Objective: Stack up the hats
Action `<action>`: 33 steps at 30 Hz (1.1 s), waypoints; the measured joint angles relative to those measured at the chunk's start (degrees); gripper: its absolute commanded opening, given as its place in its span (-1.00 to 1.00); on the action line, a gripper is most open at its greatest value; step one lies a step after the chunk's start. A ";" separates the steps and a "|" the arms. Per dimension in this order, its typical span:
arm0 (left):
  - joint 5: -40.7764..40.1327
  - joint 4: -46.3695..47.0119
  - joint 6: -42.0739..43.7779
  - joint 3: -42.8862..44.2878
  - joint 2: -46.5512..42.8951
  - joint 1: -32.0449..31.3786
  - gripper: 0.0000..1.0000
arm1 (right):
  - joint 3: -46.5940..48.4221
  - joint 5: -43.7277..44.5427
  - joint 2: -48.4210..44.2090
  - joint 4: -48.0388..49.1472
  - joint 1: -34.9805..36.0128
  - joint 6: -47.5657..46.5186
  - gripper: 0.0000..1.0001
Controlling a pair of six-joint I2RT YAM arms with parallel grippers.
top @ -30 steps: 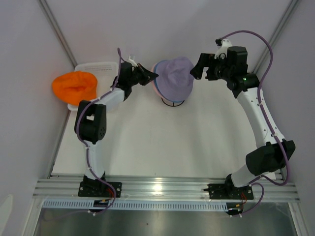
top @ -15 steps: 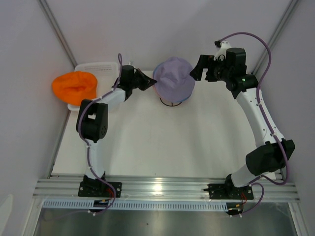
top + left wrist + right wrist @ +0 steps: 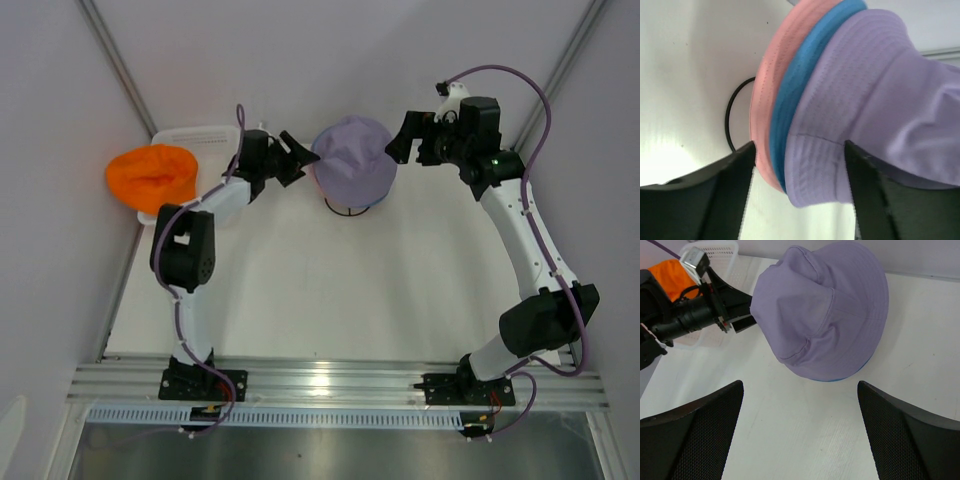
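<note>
The lavender hat (image 3: 353, 170) sits on top of the blue hat (image 3: 805, 75) and the pink hat (image 3: 772, 90), all over a black wire stand (image 3: 350, 208). My left gripper (image 3: 298, 158) is open at the stack's left side. In the left wrist view its jaws (image 3: 799, 170) stand on either side of the three brims without pinching them. My right gripper (image 3: 405, 140) is open and holds nothing, a little right of the lavender hat (image 3: 825, 305). The orange hat (image 3: 150, 175) lies on the white basket at the far left.
The white mesh basket (image 3: 195, 135) stands at the back left against the wall, under the orange hat (image 3: 672, 275). The stand's wire ring (image 3: 730, 117) shows below the pink brim. White walls close in on the left, back and right.
The lavender hat has come down level over the blue and pink hats. My left gripper, shut on its brim a moment ago, has opened and let go. The right arm is unchanged.
</note>
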 measured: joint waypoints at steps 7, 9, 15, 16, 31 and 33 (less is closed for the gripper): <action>-2.25 -7.87 6.80 -0.48 -13.22 4.35 0.67 | 0.00 -0.33 -0.74 -0.07 0.00 0.00 0.99; -4.61 -12.87 10.56 0.28 -19.37 6.01 0.99 | -0.02 -0.57 -1.46 -0.22 0.00 0.00 0.99; -17.27 -29.55 19.21 2.08 -38.29 11.69 0.91 | -4.98 -0.94 -7.69 -0.33 0.28 0.31 0.99; -19.15 -31.15 20.26 1.14 -41.57 13.88 0.86 | -6.21 -1.01 -9.01 -0.24 0.42 0.50 0.99; -29.68 -38.49 32.33 -6.99 -33.16 27.87 0.77 | -12.66 -1.86 -11.06 3.63 5.22 3.26 0.99; -29.64 -38.64 33.35 -5.53 -29.07 27.85 0.76 | -12.90 -1.49 -9.90 4.39 5.60 3.23 0.99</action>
